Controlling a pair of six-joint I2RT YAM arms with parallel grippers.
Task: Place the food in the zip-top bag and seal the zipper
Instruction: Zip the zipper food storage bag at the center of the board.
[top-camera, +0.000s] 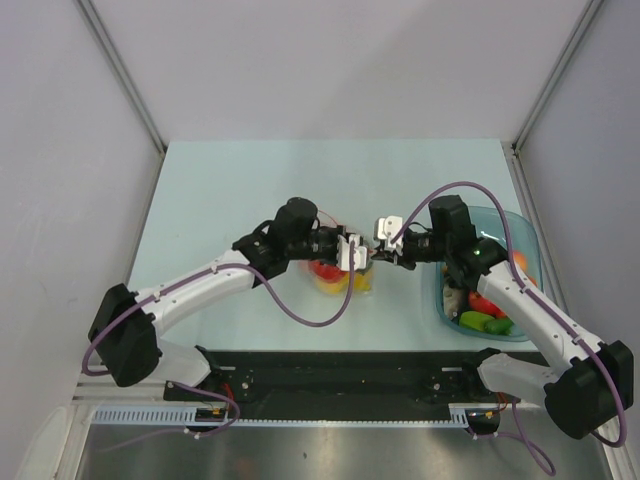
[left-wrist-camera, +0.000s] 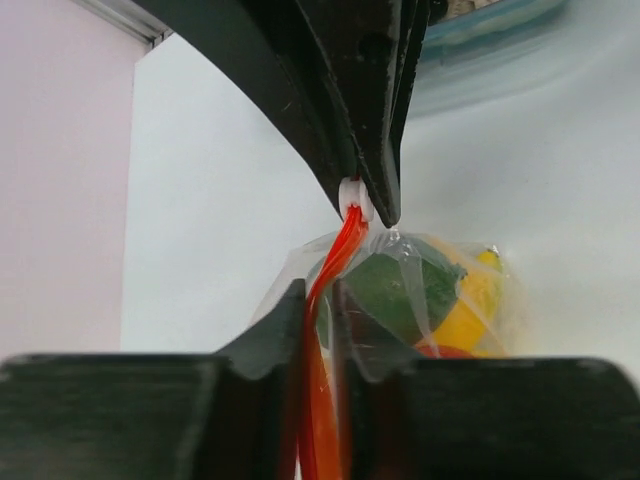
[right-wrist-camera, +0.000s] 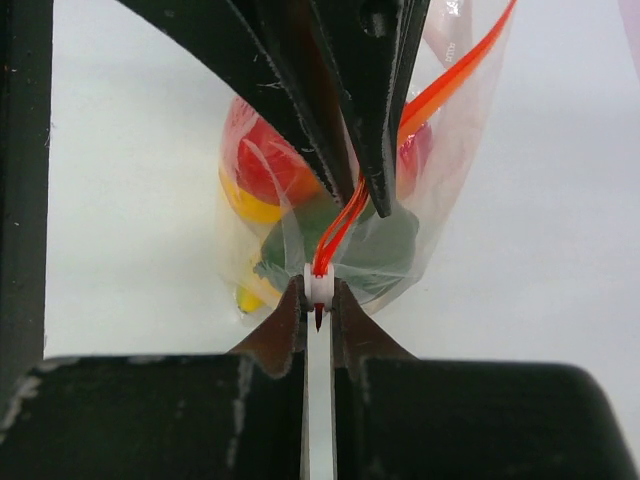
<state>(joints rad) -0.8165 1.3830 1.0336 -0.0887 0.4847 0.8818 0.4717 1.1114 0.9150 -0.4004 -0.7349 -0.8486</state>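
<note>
The clear zip-top bag (top-camera: 345, 278) hangs between my two grippers at the table's middle. It holds toy food: a red tomato (right-wrist-camera: 258, 160), a yellow piece (left-wrist-camera: 470, 312) and a green piece (left-wrist-camera: 398, 290). My left gripper (left-wrist-camera: 318, 296) is shut on the red-orange zipper (left-wrist-camera: 340, 250) near one end. My right gripper (right-wrist-camera: 318, 291) is shut on the zipper's white slider (right-wrist-camera: 318, 283) at the same end of the strip (right-wrist-camera: 440, 95). In the top view the left gripper (top-camera: 362, 256) and right gripper (top-camera: 380, 248) nearly touch above the bag.
A teal translucent tub (top-camera: 520, 228) stands at the right under my right arm. It holds more toy food, among it a green piece (top-camera: 482, 321) and a red one (top-camera: 484, 303). Grey walls close off the table's far side and both flanks.
</note>
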